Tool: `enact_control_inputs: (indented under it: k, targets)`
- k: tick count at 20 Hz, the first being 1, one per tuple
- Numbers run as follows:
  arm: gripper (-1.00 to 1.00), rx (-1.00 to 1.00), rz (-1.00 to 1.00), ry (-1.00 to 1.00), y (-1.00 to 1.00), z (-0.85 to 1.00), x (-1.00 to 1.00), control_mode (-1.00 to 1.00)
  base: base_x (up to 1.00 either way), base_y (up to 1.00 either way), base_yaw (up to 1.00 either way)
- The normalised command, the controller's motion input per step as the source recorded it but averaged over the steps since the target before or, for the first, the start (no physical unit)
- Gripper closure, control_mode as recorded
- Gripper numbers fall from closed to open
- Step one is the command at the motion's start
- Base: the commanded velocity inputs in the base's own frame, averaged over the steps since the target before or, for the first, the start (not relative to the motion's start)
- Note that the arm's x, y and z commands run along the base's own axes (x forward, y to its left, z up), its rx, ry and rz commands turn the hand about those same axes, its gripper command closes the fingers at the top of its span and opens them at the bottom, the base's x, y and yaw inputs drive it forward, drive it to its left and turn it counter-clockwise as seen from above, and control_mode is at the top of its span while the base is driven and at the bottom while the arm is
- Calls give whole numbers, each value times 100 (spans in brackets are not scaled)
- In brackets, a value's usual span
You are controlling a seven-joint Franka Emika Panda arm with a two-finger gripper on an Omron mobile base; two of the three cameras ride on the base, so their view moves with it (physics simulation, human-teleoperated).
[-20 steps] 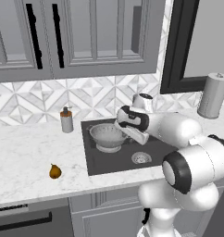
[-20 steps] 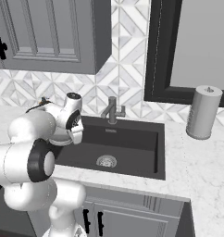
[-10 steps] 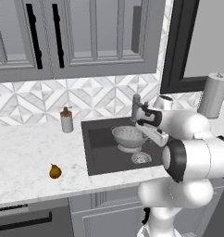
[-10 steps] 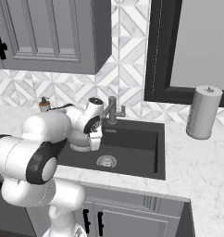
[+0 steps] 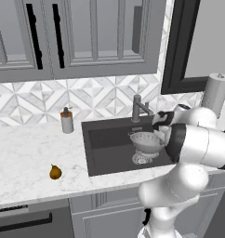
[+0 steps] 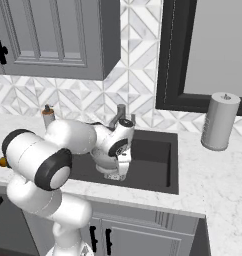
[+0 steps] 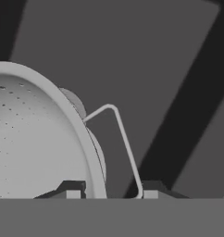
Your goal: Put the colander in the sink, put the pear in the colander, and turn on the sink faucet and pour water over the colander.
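The colander point(image 5: 146, 142) sits right of centre in the left base view, inside the sink point(image 5: 105, 148) and over the round drain, with the pincer point(image 7: 109, 190) at its rim. In the hand view the two finger tips point(image 7: 71, 189) rise at the bottom edge, one on each side of the colander's rim and wire side handle, so the pincer looks clenched on the colander, which I judge has not been let go. The first step is therefore nearly done: the bowl is still held above the basin floor and only needs lowering and releasing.

The pear point(image 5: 55, 172) lies on the white marble table point(image 5: 26, 158) at the lower left of the left base view, well apart from the sink, so it is not yet fetched. The sink faucet point(image 5: 138, 109) stands behind the basin, just above the colander, and no water is visible; turning it on comes last.

A soap pump bottle point(image 5: 66, 120) stands left of the sink, a paper towel roll point(image 6: 219, 121) at the right. Grey cabinets hang over a patterned tile backsplash.
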Motion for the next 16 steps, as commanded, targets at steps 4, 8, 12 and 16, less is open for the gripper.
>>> enact_control_inputs:
  k: [4,8,12,16]
  targets:
    - [100,0,2,-1,-53,-37,0,-100,0,0,0]
    - [100,0,13,0,-26,-28,19,-100,0,0,0]
    - [100,0,15,-2,-6,-28,38,-100,0,0,0]
    - [100,0,12,-5,0,-32,43,-100,0,0,0]
